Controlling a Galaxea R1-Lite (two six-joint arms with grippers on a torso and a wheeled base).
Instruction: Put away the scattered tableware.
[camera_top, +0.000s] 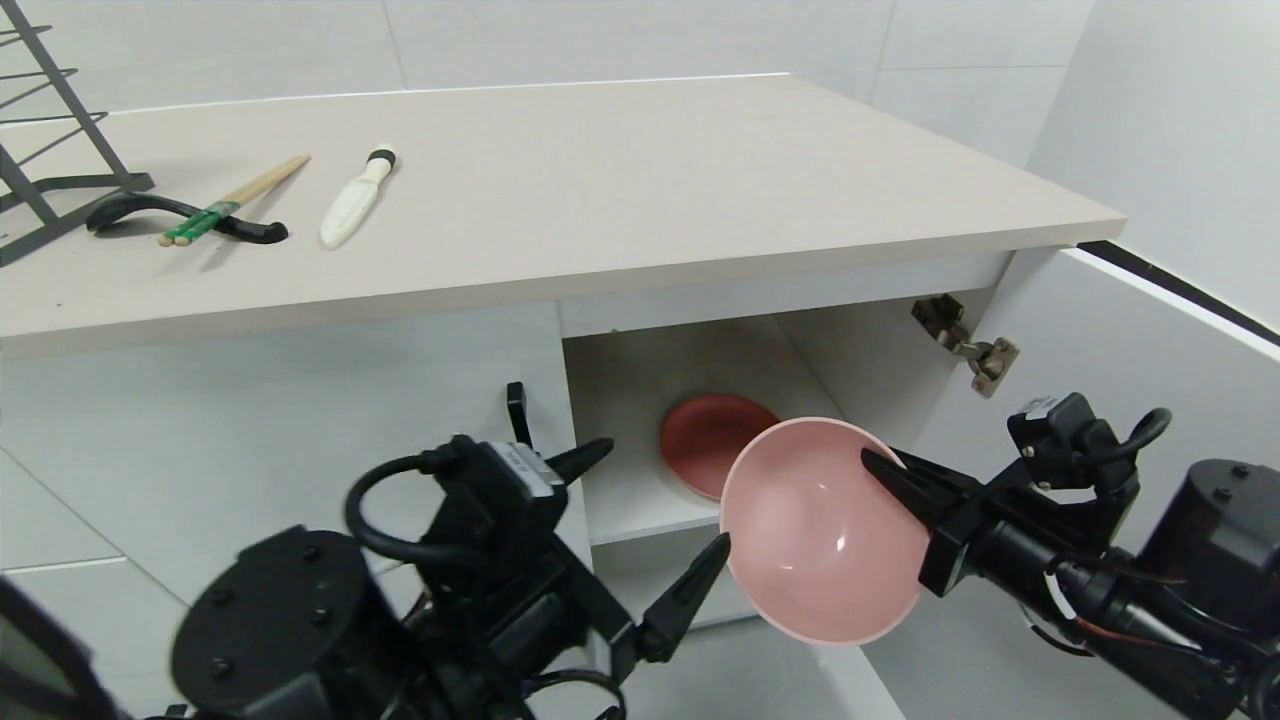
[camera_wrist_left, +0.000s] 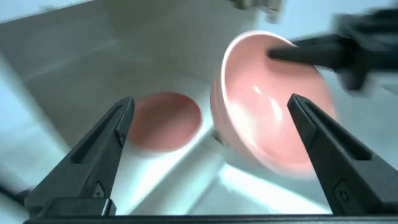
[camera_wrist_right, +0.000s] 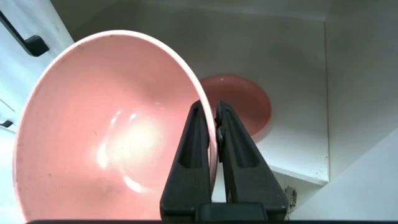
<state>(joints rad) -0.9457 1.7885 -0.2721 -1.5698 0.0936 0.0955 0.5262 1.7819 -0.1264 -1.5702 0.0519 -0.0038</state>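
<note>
Head view, lower centre: the right gripper is pinched narrow on the rim of the pink bowl, which is tilted on edge before the open cupboard, likely so it clears the opening. At lower left, the left gripper gapes wide, holding nothing. Mid-frame inside the cupboard, a red plate lies on the shelf.

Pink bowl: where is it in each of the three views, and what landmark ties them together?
Head view: pink bowl tilted before the open cabinet, rim pinched by the right gripper.
Left wrist view: bowl beyond the open left gripper, beside the red plate.
Right wrist view: bowl close up, rim clamped in the right gripper, plate behind.
Shared landmark: the red plate on the cabinet shelf.
</note>
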